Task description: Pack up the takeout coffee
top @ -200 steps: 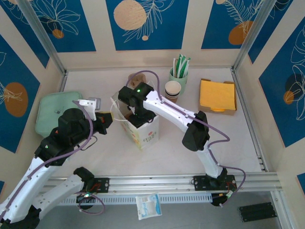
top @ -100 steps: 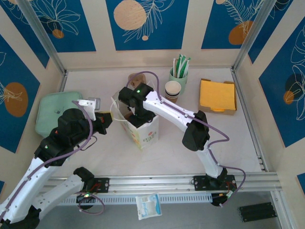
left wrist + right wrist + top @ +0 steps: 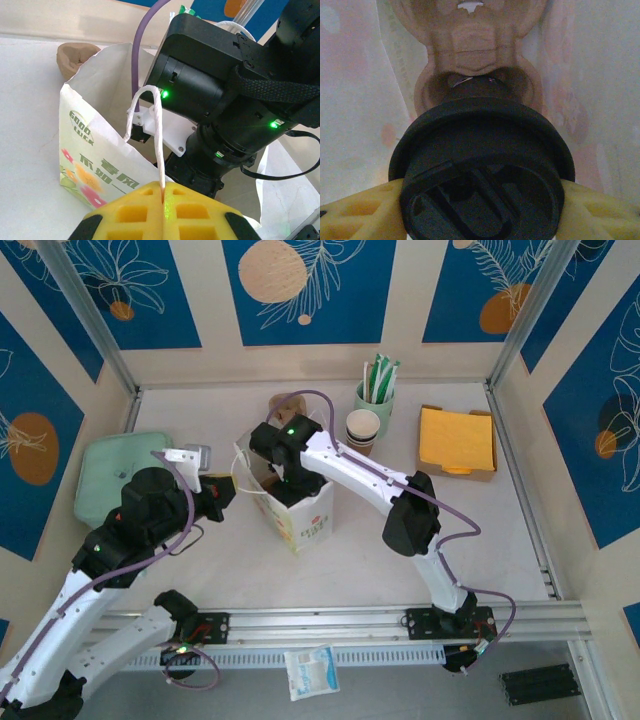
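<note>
The coffee (image 3: 482,165), a cup under a black lid, is clamped between the yellow fingers (image 3: 355,212) of the right hand (image 3: 480,210), low inside the paper bag (image 3: 300,515). The bag stands just to 9 o'clock of the middle of the desk (image 3: 480,540). Under the cup, toward 12 o'clock in the wrist view, lies a brown cardboard holder (image 3: 470,45) with a round socket. The left hand (image 3: 162,212), at 9 o'clock of the bag, is pinched together on the white string handle (image 3: 157,130), keeping the mouth wide.

Risks, as I judge them:
- The cup may come down on the socket's edge rather than in it. It would then tip when let go, and the lid could pop.
- The right wrist is bulky and fills much of the bag's mouth. If it rubs the wall while lifting out, it could drag the bag over, since the bag is light and steadied by one thin string.
- If the string slips from the left hand, the wall may fold in against the arm.
- Letting go too high would drop the cup, and the paper floor gives little support.

Set against the top view a second ago, almost nothing differs. Bag, left arm and handle sit where they were, and the right wrist has shifted at most a trace toward 12 o'clock.
</note>
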Motion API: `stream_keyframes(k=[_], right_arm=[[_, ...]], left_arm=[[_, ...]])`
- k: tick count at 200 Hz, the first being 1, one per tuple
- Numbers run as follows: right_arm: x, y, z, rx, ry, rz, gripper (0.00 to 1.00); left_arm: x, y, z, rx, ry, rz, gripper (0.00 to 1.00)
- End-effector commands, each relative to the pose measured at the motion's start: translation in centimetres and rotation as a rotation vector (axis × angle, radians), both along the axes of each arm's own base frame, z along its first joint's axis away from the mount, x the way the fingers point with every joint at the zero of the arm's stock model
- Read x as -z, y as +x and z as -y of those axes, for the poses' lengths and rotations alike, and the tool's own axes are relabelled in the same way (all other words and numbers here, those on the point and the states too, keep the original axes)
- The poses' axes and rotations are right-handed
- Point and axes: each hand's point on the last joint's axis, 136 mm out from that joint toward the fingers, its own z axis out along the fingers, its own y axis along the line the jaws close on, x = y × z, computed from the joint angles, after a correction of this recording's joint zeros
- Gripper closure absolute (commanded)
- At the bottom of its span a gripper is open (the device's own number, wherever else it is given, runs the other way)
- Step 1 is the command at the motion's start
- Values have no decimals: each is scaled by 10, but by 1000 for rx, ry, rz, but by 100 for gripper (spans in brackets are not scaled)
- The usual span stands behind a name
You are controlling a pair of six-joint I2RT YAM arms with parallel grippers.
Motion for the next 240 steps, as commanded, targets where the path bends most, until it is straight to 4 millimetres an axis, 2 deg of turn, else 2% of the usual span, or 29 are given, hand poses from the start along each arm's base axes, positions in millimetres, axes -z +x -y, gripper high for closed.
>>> stream_keyframes(k=[1,67,180,240], right_arm=[[-6,-1,-1,5,37,-1,50],[2,1,0,15,36,-6,50],[34,0,4,39,11,-39,50],[42,-1,5,48,5,-50,49]], left_arm=[[-10,-1,-3,-5,3,25,100],[-10,-1,-3,-6,3,26,100],[-10,0,-2,-5,2,24,100],[-11,-1,-2,-5,1,25,100]])
